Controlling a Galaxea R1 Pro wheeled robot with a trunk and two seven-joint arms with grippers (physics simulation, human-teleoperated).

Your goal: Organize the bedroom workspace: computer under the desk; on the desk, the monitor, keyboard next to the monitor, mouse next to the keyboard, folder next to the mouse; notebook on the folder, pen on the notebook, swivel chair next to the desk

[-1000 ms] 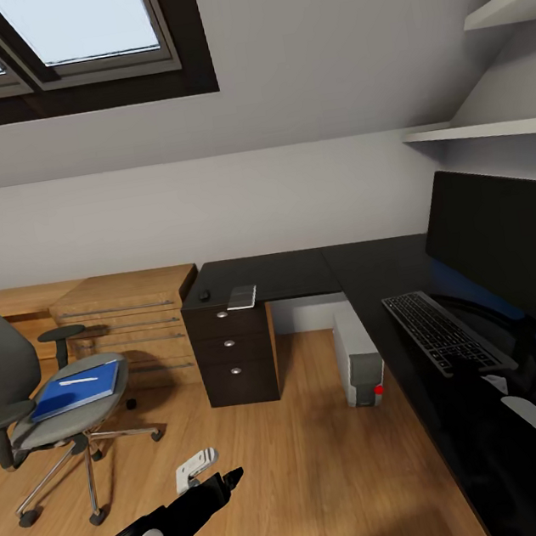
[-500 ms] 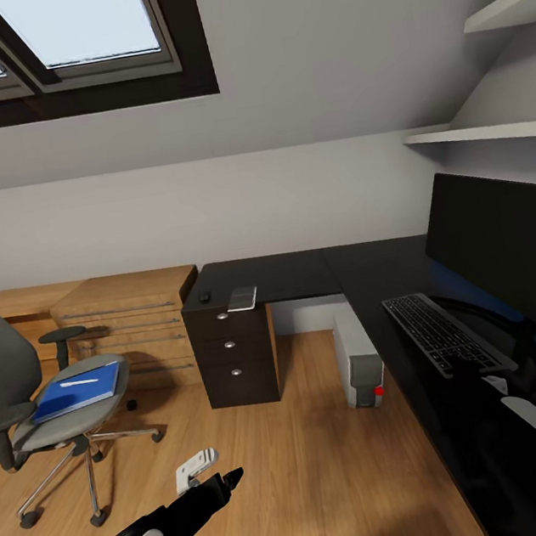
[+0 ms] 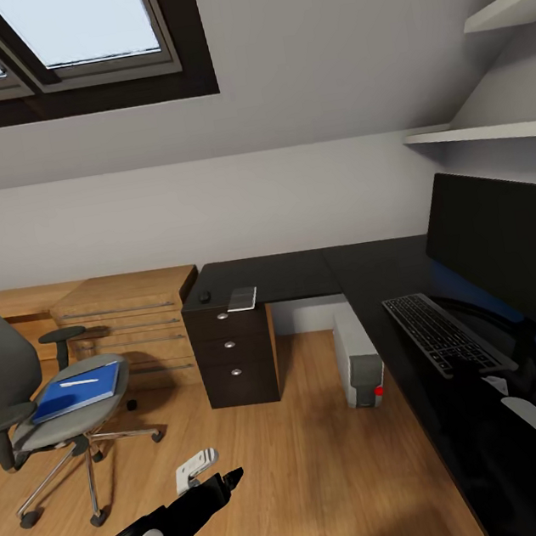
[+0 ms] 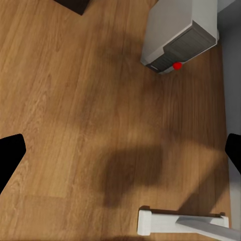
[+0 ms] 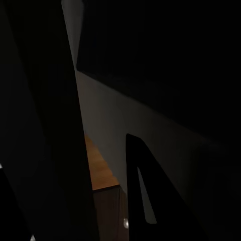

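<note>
The wide black flat monitor (image 3: 504, 241) and the slim silver-framed, dark-keyed keyboard (image 3: 441, 332) already sit together at three o'clock on the matt black L-shaped surface (image 3: 294, 272), so that pairing looks done. The light grey boxy computer tower (image 3: 361, 361) stands on the wood floor under it, as asked. At nine o'clock the flat bright blue folder (image 3: 76, 389), a pale pen-like sliver on it, lies on the grey upholstered swivel chair (image 3: 39, 405), probably the next thing to fetch. A small dark rounded mouse (image 3: 205, 295) and a thin glossy grey notebook (image 3: 242, 297) rest above the black drawer unit (image 3: 234, 355). The left hand (image 3: 215, 475) hangs spread and empty over the floorboards; whether the right hand is spread, I cannot tell.
</note>
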